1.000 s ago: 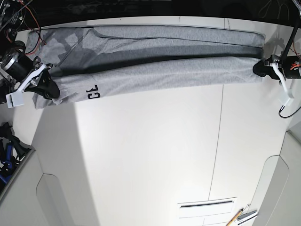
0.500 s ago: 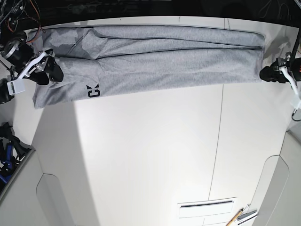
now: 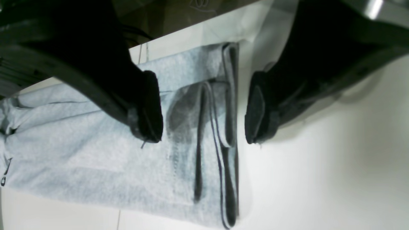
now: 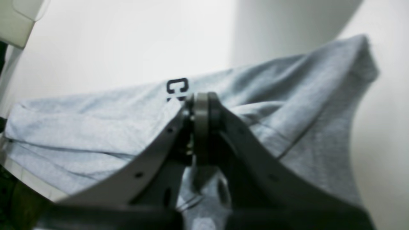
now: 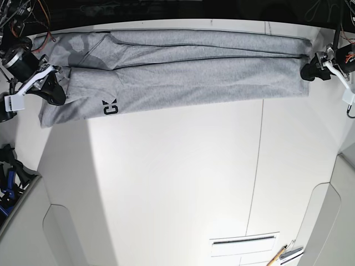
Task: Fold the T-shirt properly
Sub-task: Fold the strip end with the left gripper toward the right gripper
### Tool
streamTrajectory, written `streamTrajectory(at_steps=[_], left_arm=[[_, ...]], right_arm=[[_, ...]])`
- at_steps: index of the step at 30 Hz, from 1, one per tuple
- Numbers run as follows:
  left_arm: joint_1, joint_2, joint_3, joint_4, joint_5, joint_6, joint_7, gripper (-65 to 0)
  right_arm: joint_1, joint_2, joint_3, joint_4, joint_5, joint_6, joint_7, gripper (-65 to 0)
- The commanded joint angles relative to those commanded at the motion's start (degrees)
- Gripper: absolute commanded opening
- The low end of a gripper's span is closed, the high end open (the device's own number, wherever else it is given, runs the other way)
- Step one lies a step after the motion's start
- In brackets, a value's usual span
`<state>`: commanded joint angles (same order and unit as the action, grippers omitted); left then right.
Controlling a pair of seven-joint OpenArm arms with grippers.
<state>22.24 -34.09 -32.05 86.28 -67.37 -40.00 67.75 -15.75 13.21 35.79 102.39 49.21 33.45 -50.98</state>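
The T-shirt [image 5: 188, 77] is folded into a long grey strip along the far side of the white table [image 5: 166, 183], with black lettering [image 5: 110, 107] at its near left edge. In the base view my right gripper [image 5: 55, 88] sits on the strip's left end. The right wrist view shows its jaws closed [image 4: 200, 108] with T-shirt [image 4: 287, 111] fabric bunched between and around them. My left gripper [image 5: 307, 72] is at the strip's right end. From the left wrist it reads open [image 3: 203, 110], fingers either side of the stacked hem of the T-shirt [image 3: 96, 159], holding nothing.
The table's far edge runs just behind the shirt, with dark space and cables [image 5: 22, 16] beyond it. A white slotted part [image 5: 244, 243] and a pencil-like tool [image 5: 277, 256] lie at the near edge. Blue gear [image 5: 8, 183] sits off the table's left side.
The raised fold has come down and the strip now lies flat. My left gripper let go of the right end, drew off, then moved back to that end's far corner. My right gripper shifted slightly.
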Motion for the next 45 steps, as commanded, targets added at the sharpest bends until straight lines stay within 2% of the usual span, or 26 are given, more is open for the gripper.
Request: streamTrajectory(at_steps=[4, 7, 10, 15, 19, 20, 23, 24, 25, 31, 36, 38, 42, 45], left_arm=[[0.0, 1.7, 0.0, 0.0, 5.7, 0.0, -3.9, -21.4], [0.8, 1.9, 0.4, -0.1, 5.9, 0.0, -3.6, -21.4], [1.8, 1.9, 0.8, -0.1, 3.9, 0.0, -3.0, -21.4], [2.7, 1.9, 4.2, -0.1, -1.7, 0.0, 1.5, -21.4], [2.7, 1.9, 7.3, -0.1, -2.3, 0.0, -0.7, -22.3], [2.7, 1.9, 7.4, -0.1, -2.3, 0.0, -0.7, -26.9], [2.5, 1.8, 7.3, -0.1, -2.2, 0.0, -1.7, -57.2], [2.5, 1.8, 7.3, -0.1, -2.3, 0.0, -3.0, -63.9], [2.4, 1.8, 7.3, -0.1, -2.2, 0.0, -4.5, -65.0], [-1.2, 1.5, 4.4, 2.6, 3.0, 0.0, -4.9, -65.0], [-1.3, 1.5, -0.7, 11.8, 10.2, 0.0, -4.8, -65.0], [-1.2, 1.5, -1.0, 16.1, 10.6, 0.0, -4.8, -65.0], [-1.0, 1.6, 1.8, 24.8, 8.7, 0.0, -4.5, -65.0], [-1.1, 1.6, 8.2, 32.5, 8.0, 0.0, -3.2, -65.0]], right_arm=[[0.0, 0.1, -1.8, -3.2, -2.8, 0.0, 1.9, -65.0], [0.0, 0.1, -2.0, -6.8, -2.7, -0.02, 2.1, -65.0], [0.2, 0.1, -2.0, -9.5, -2.1, -0.02, 2.8, -65.0], [0.2, 0.1, -2.0, -9.8, 0.4, -0.02, 2.8, -65.0], [0.2, 0.1, -2.0, -9.8, 2.3, 0.0, 2.5, -65.0], [0.2, 0.1, -2.0, -9.8, 2.3, 0.0, 2.4, -65.0], [0.2, 0.1, -2.0, -9.8, 2.5, -0.02, 1.9, -65.0], [0.2, 0.1, -2.0, -9.8, 2.9, 0.0, 1.9, -65.0], [0.2, 0.1, -2.0, -9.8, 3.5, -0.02, 1.8, -65.0], [0.2, 0.1, -1.9, -9.3, 5.3, 0.0, 1.0, -65.0], [0.2, 0.1, -1.9, -8.3, 5.2, 0.02, 0.8, -65.0], [0.2, 0.1, -1.9, -7.9, 5.2, 0.04, 0.8, -65.0], [0.2, 0.1, -1.9, -7.7, 4.7, 0.04, 0.8, -65.0], [0.2, 0.1, -1.9, -7.7, 3.9, 0.02, 0.9, -65.0]])
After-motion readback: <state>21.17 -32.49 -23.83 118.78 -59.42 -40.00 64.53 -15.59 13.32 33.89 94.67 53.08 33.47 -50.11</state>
